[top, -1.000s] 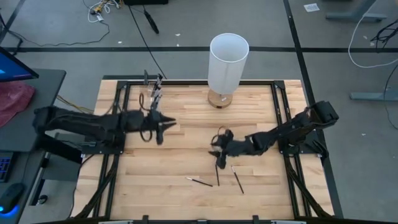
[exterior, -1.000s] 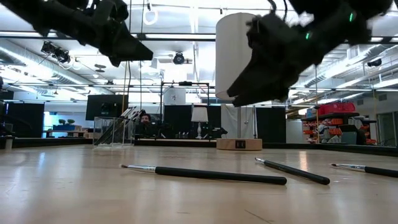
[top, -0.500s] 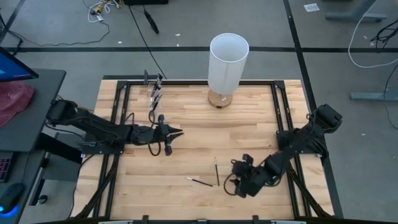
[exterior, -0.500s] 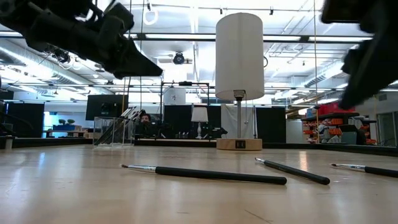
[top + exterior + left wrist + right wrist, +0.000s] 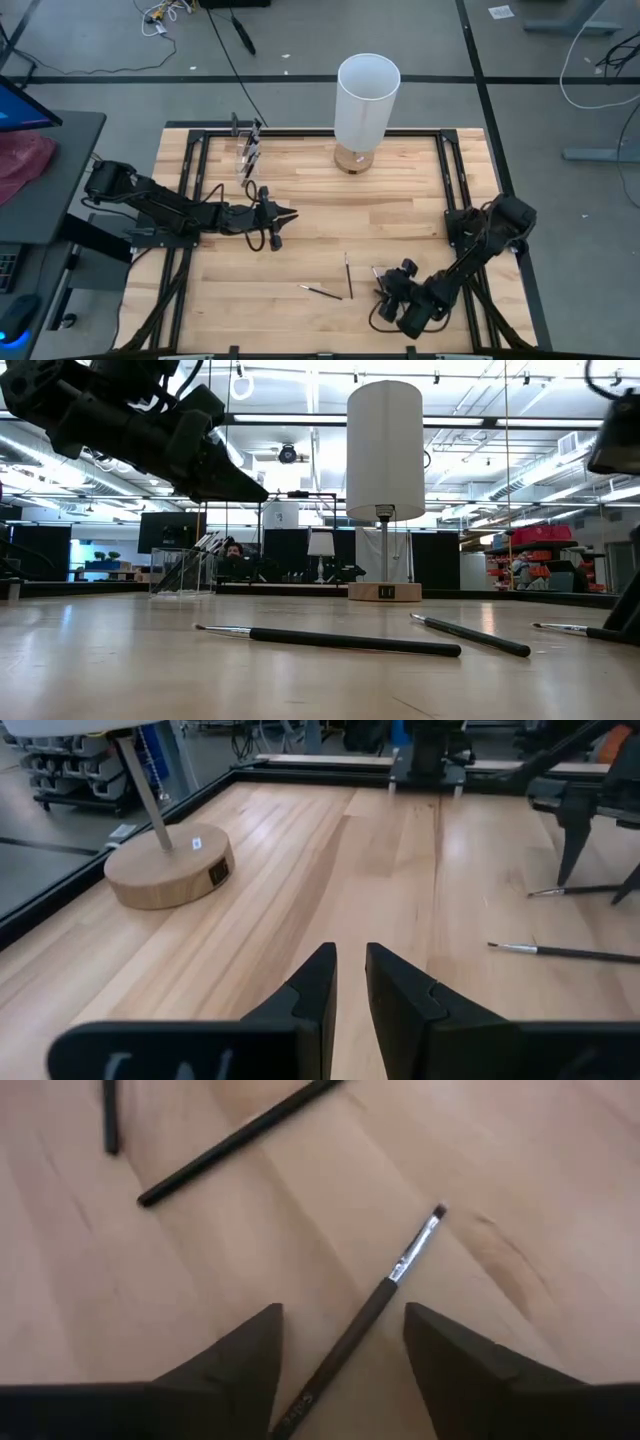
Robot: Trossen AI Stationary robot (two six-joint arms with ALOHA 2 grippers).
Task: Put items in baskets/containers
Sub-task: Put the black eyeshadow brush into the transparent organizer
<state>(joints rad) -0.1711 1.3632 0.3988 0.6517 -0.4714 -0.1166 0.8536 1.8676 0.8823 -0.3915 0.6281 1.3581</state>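
Note:
Three thin dark-handled brushes lie flat on the table: one, one, and one under my right gripper, seen in its wrist view. My right gripper is open, low over that brush near the table's near edge, with a finger on each side of the handle and not touching it. My left gripper hangs shut over the table's left middle, holding nothing. The clear cup stands at the far left with several brushes leaning in it.
A white lamp on a round wooden base stands at the middle of the far edge. The other two brushes lie just left of my right gripper. A black frame rims the wooden tabletop.
My right gripper has swung from the table's middle toward the near edge and come down over the rightmost brush, fingers astride it. My left gripper has moved a little to the right and lower. The brushes have stayed where they were.

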